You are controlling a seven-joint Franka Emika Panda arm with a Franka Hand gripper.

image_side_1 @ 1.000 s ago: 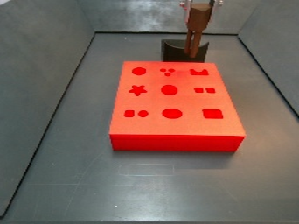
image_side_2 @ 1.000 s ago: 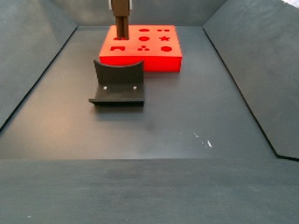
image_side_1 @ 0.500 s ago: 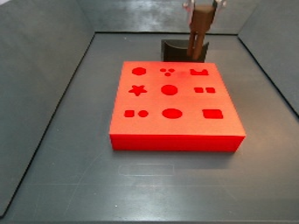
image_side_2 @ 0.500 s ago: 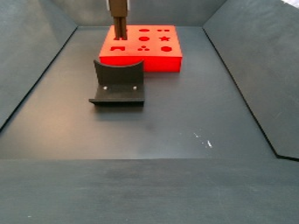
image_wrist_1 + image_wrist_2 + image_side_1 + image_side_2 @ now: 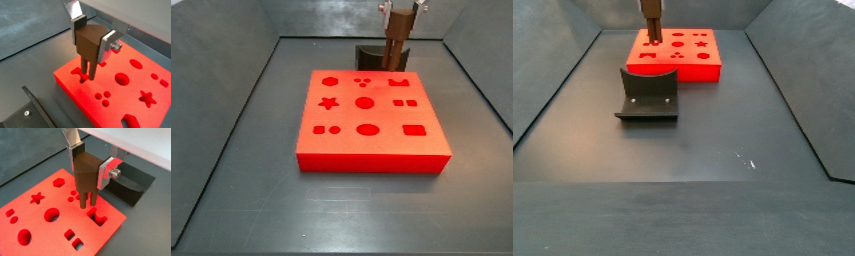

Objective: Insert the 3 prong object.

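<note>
Three prongs over board, gripper.

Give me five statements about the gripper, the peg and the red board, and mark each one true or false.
1. The gripper is shut on the 3 prong object. True.
2. The prongs are fully seated in the red board. False: in both wrist views they hang above it.
3. The fixture stands on the floor beside the board. True.
4. The board has a star-shaped hole. True.
5. The board's holes are already filled with pieces. False: all visible holes are empty.
</note>
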